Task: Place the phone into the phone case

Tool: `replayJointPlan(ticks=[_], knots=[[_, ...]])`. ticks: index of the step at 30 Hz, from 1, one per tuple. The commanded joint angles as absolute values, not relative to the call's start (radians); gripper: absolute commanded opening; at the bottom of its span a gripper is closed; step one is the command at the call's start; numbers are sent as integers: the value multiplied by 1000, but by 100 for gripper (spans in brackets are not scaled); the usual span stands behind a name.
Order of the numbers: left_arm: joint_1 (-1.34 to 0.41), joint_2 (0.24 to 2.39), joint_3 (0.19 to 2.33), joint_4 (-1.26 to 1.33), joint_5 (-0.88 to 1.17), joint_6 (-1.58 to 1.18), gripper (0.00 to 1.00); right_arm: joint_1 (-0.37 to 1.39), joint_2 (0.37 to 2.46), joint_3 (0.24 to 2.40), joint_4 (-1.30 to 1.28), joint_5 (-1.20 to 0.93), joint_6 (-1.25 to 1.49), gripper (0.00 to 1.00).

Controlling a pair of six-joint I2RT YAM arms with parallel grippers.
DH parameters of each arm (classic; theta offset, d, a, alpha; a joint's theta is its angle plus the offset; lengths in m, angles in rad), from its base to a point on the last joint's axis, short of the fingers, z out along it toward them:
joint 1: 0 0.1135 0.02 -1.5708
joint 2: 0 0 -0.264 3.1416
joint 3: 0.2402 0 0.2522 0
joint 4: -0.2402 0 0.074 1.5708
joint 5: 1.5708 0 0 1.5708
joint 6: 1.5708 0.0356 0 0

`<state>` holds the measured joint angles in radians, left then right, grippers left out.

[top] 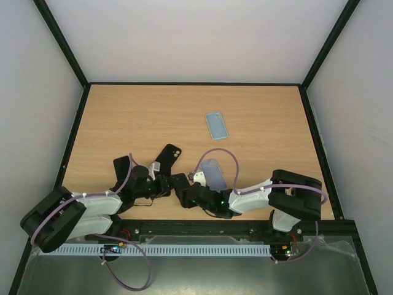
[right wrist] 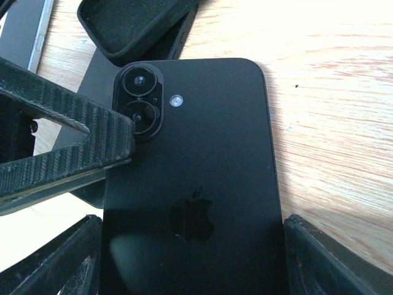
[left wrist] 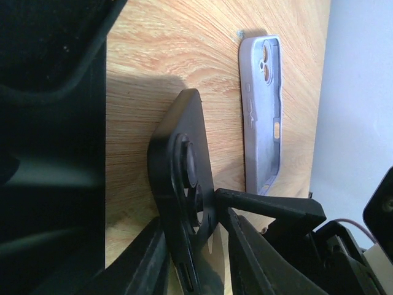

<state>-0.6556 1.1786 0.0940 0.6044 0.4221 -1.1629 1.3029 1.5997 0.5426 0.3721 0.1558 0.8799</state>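
Observation:
The black phone (right wrist: 196, 184) is held back-up just above the table, camera bump at its far left corner. My right gripper (right wrist: 190, 252) is shut on its two long sides. My left gripper (left wrist: 191, 246) is closing on the phone (left wrist: 184, 153) across its thickness near the camera end; one of its fingers (right wrist: 67, 147) lies against the bump. In the top view both grippers meet on the phone (top: 180, 182) at the near middle. A black phone case (top: 169, 155) lies open just beyond it and shows in the right wrist view (right wrist: 132, 27).
A lavender case (top: 214, 173) lies open side up right of the grippers, seen also in the left wrist view (left wrist: 263, 110). A light blue case (top: 216, 125) lies farther back at mid-table. Black frame rails border the table (top: 123, 117).

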Motion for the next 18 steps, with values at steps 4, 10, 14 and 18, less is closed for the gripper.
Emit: replayJointPlan(ticks=[4, 10, 14, 18], knots=[[-675, 1206, 84, 676, 406, -1187, 18, 1294, 1579, 512, 381, 138, 902, 66], [-675, 1201, 92, 686, 422, -1195, 3, 1293, 1591, 597, 237, 79, 921, 81], [-676, 1189, 98, 681, 429, -1202, 3, 1295, 1558, 636, 142, 56, 926, 90], [-677, 1169, 113, 654, 435, -1209, 3, 1297, 1533, 670, 52, 29, 903, 89]])
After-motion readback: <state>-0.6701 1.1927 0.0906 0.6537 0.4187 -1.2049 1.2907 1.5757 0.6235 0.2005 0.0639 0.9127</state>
